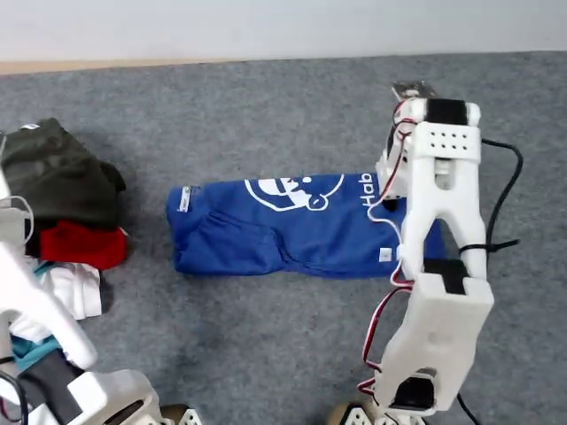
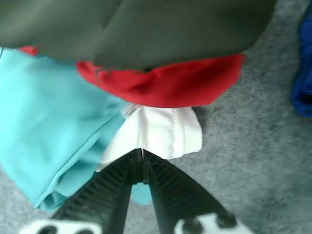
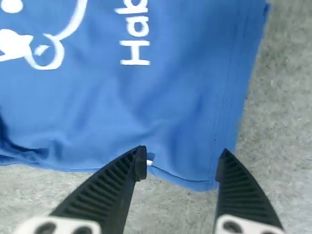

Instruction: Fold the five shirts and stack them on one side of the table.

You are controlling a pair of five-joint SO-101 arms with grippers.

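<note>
- High view: the blue shirt (image 1: 283,228) lies in the middle of the grey worktop (image 1: 266,354). It looks folded into a long band, with its long axis running side to side in front of both arms.
- The right arm (image 1: 438,266) reaches out over the band's right end. The left arm (image 1: 35,310) sits well apart, by the heap at the left edge: dark green shirt (image 1: 58,173), red shirt (image 1: 80,243), white shirt (image 1: 71,288) and teal shirt (image 1: 35,352). The right arm is plainly the nearer one.
- Left wrist view: the left tool (image 2: 142,153) is pinched tight, tips touching, with nothing between them that I can make out. It hangs over the white shirt (image 2: 165,131), with the red and dark green ones beyond and the teal alongside. A sliver of blue shows at the picture's edge, so the blue shirt lies off to one side and not ahead of this tool.
- Right wrist view: this is the one that counts. The right tool (image 3: 183,161) is spread wide and empty, straddling the blue shirt's (image 3: 146,97) corner.
- One tip sits over the hem by a small white tag (image 3: 149,163). The other is just beside the side edge, where cloth meets worktop.
- The cloth spreads away ahead of the tool, with the print further on. I'd say the next move is down and closed on that hem, then along the long axis toward the far end.
</note>
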